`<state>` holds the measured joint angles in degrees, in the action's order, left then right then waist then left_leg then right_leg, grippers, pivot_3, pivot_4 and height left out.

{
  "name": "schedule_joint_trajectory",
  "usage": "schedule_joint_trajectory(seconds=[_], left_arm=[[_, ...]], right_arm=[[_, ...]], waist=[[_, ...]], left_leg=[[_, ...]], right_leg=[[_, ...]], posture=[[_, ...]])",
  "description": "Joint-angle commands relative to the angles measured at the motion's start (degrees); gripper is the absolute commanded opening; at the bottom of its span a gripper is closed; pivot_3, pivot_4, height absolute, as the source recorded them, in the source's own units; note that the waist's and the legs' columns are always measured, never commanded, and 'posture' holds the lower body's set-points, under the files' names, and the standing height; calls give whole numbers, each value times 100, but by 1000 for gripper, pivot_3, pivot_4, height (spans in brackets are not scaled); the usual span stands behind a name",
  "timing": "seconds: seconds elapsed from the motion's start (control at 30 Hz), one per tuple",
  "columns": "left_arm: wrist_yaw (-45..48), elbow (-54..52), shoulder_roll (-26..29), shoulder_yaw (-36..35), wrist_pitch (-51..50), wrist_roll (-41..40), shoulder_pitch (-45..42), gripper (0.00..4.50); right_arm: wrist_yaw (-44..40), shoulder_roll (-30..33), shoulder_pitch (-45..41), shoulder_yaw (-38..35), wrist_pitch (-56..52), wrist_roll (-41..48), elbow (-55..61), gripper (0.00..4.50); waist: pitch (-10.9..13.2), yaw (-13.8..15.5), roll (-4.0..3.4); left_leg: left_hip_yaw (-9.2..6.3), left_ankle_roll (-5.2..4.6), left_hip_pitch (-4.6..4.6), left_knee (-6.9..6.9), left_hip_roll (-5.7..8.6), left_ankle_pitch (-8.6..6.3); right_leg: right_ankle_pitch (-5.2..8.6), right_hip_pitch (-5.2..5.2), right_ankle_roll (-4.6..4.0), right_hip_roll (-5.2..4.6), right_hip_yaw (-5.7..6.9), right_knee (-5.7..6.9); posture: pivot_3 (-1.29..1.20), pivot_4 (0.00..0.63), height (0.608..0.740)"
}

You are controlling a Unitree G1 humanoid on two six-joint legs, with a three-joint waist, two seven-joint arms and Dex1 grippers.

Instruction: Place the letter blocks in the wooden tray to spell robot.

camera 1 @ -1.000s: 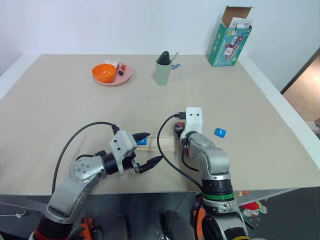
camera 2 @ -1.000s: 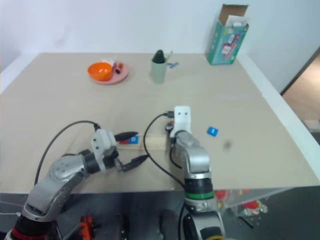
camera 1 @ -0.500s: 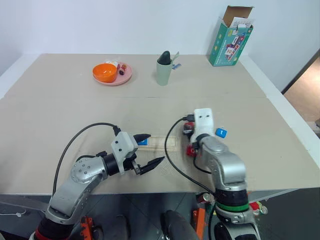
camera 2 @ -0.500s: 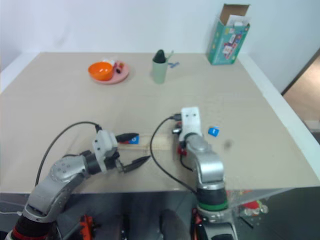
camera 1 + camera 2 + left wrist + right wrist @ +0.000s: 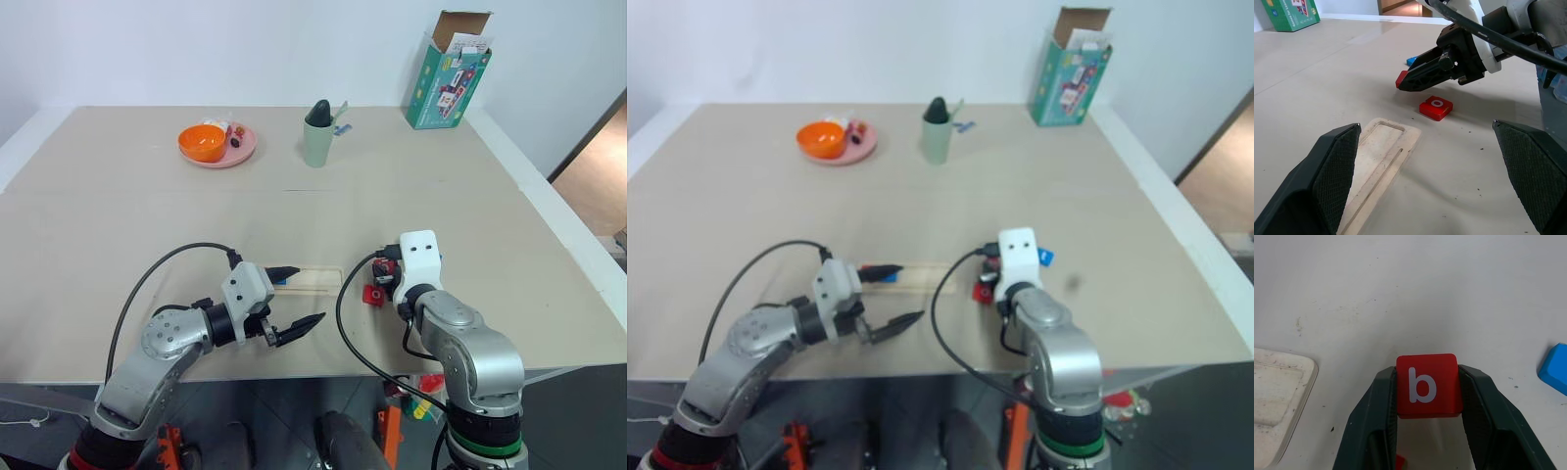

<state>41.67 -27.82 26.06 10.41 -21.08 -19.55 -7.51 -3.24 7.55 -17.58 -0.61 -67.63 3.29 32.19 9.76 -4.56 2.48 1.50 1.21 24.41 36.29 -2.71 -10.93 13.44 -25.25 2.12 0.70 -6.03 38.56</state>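
Two arms over the table's near edge: my right gripper has drawn back from the wooden tray, b block unplaced. Left wrist: my left gripper gapes empty; red o block lies beyond the tray's end. Right wrist: fingers clamp the red, white-lettered b.

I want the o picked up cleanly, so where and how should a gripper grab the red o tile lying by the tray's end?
Pinch two opposite side edges of the red o tile, coming straight down from above. It lies flat, letter up, on the table, apart from the wooden tray, so only its thin edges offer a grip. The open left gripper looks free.
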Motion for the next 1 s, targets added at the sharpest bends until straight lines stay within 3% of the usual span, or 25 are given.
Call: schedule_joint_trajectory(seconds=[0.03,0.4,0.53,0.7,0.8,0.9,1.0], left_arm=[[26,-101,47,-46,121,20,-71,4500],[-4,-142,78,-74,98,53,-47,4500],[-11,-145,75,-47,109,70,-36,4500],[19,-91,82,-34,152,96,-61,4500],[68,-58,95,-23,253,132,-69,4500],[146,-49,82,-71,326,31,-70,4500],[299,-69,99,-158,285,-197,-108,4500]], right_arm=[[54,-91,-5,-54,252,12,-71,1218],[80,-354,-109,-213,516,99,-556,1218],[-34,-360,-247,-308,557,251,-517,3015],[-381,-57,-698,-640,244,606,-325,4461],[-831,386,-1017,-726,12,933,-231,4461],[-1804,1198,-1348,-686,107,1448,-396,4461],[-3779,2660,-1623,-282,1435,1613,-1360,4461]], waist=[[0,0,0],[0,0,0],[0,0,0],[0,1,0],[0,3,0],[3,3,-4],[10,6,-10]], left_leg=[[0,0,0,0,-1,0],[-1,0,7,-5,-1,0],[0,0,8,-5,-1,0],[0,0,11,-5,-1,0],[-1,0,13,-5,-1,0],[0,-2,14,-7,0,-1],[-1,-4,16,-6,2,-2]], right_leg=[[0,0,0,0,1,-2],[-6,3,6,0,3,-23],[-8,4,6,-1,3,-27],[-11,3,10,-1,2,-29],[-11,4,11,-1,3,-31],[-11,3,11,0,3,-34],[-13,6,16,-2,5,-41]], posture=[[0,150,740],[0,150,740],[0,150,740],[0,150,740],[0,150,740],[0,150,740],[0,150,740]])
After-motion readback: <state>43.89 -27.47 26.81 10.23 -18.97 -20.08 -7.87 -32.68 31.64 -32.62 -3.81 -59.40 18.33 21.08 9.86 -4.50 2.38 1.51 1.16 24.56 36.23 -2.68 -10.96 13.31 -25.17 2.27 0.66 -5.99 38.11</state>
